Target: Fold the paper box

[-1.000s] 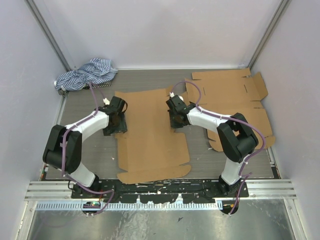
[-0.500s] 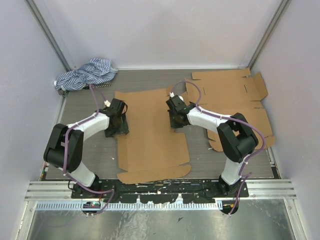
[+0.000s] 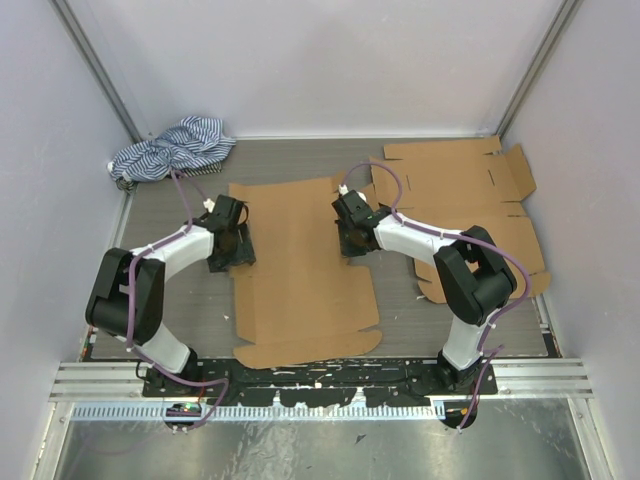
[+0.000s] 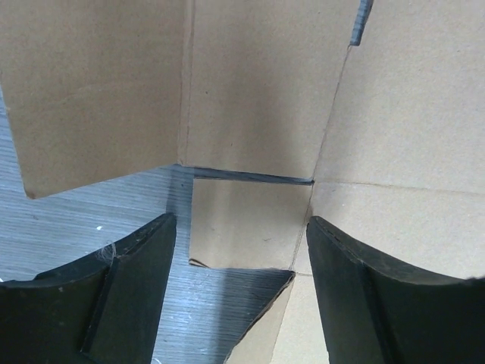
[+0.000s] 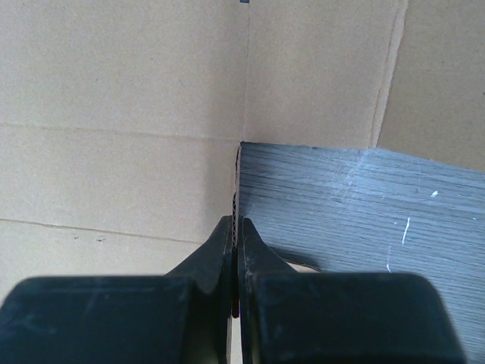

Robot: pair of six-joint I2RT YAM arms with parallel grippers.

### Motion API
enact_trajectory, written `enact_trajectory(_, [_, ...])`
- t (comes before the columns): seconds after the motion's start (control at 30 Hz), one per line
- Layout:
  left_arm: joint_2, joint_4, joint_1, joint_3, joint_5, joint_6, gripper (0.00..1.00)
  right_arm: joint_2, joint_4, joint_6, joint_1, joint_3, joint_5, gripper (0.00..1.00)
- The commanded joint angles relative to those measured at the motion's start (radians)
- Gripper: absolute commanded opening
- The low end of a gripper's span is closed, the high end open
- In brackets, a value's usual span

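Top external view: the paper box (image 3: 300, 275) lies unfolded and flat in the middle of the grey worktop (image 3: 185, 300), between the two arms. The right gripper (image 5: 236, 227) sits at the box's right edge. The right wrist view (much closer) shows its jaws pinched together on that edge, with the corrugated rim of the board caught between them. The left gripper (image 4: 241, 224) sits at the box's left edge with its jaws spread wide. A small side flap lies between its fingers (image 4: 129, 288), and I cannot tell whether they touch the board. From above, both pairs of jaws are hidden under the wrists, so only the wrist cameras show how they stand. The overhead view alone shows another flat cardboard sheet to the right and a striped cloth (image 3: 172, 148) bunched in the far left corner.
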Motion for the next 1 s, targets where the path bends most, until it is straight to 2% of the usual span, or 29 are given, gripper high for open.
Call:
enact_trajectory(0.0, [0.021, 0.065, 0.004, -0.045, 0.101, -0.010, 0.76, -0.011, 0.014, -0.017, 0.008, 0.029, -0.010, 0.01])
enact_trajectory(0.23, [-0.008, 0.074, 0.005, -0.044, 0.153, -0.024, 0.72, -0.002, 0.013, -0.017, 0.008, 0.033, -0.008, 0.01])
enact_trajectory(0.7, [-0.178, 0.009, 0.002, -0.027, 0.177, -0.072, 0.68, 0.009, 0.017, -0.009, 0.009, 0.037, -0.018, 0.01])
enact_trajectory(0.97, [-0.111, 0.055, -0.018, -0.017, 0.213, -0.086, 0.66, 0.009, 0.020, -0.007, 0.010, 0.034, -0.019, 0.01])
